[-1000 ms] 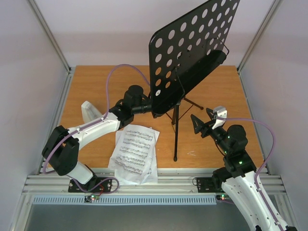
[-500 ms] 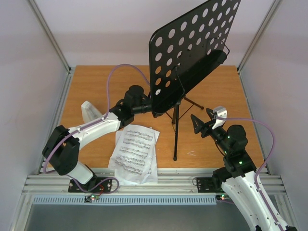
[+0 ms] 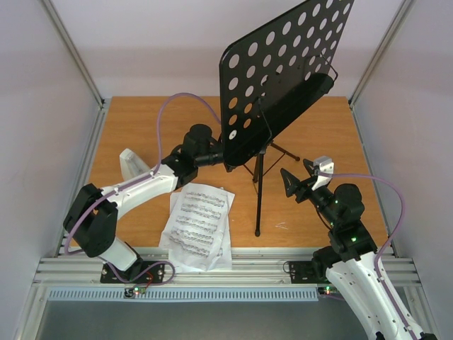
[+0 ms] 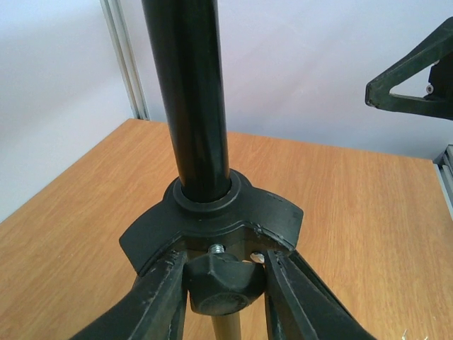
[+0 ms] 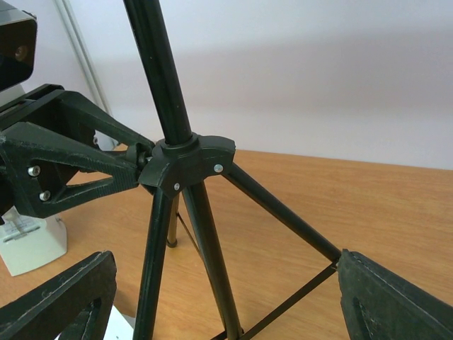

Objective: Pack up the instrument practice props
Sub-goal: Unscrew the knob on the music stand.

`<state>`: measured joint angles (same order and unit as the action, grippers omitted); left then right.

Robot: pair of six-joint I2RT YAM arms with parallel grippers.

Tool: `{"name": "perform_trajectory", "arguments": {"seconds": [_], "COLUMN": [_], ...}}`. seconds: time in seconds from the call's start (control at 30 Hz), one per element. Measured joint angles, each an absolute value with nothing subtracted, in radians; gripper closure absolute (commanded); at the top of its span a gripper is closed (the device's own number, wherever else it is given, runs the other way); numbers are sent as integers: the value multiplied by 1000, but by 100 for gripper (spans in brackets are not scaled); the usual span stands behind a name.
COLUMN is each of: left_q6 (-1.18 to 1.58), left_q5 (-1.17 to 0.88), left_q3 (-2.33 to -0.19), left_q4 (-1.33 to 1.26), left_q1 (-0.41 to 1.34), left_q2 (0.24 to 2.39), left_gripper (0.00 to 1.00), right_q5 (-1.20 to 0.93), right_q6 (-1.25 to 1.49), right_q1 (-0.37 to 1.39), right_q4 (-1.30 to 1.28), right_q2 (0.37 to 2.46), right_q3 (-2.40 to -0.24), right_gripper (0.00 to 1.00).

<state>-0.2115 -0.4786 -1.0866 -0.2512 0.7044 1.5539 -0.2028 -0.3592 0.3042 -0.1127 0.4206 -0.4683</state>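
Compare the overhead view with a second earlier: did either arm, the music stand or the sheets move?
Nothing visibly moved. The left pincer stays at the music stand's hub, its fingers either side of the locking knob, seemingly gripping it; the right pincer waits open beside the stand. The sheet music and metronome lie unmoved.

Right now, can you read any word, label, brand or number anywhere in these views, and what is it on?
Nothing can be read as words or numbers.
On the sheet-music pages: printed staves only; any title or lettering is too small to read.
On the metronome: no legible marking.
On the music stand: no label visible.
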Motion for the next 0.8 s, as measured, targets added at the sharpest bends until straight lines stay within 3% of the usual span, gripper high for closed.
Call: {"name": "perform_trajectory", "arguments": {"seconds": [0.4, 0.8], "left_q6": [-151, 182], "left_q5": [-486, -578], "left_q3": [-1100, -1103], "left_q4": [-234, -227], "left_q1": [702, 661], "left_q2": [1559, 1559], "left_gripper": [78, 81], "right_q5": [-202, -203], "right_q6": [-359, -359], "right_q1": [304, 304], "right_q4": [-113, -113], "right_q2": [421, 421], "right_q3": [-468, -468], "right_gripper": [14, 13]}}
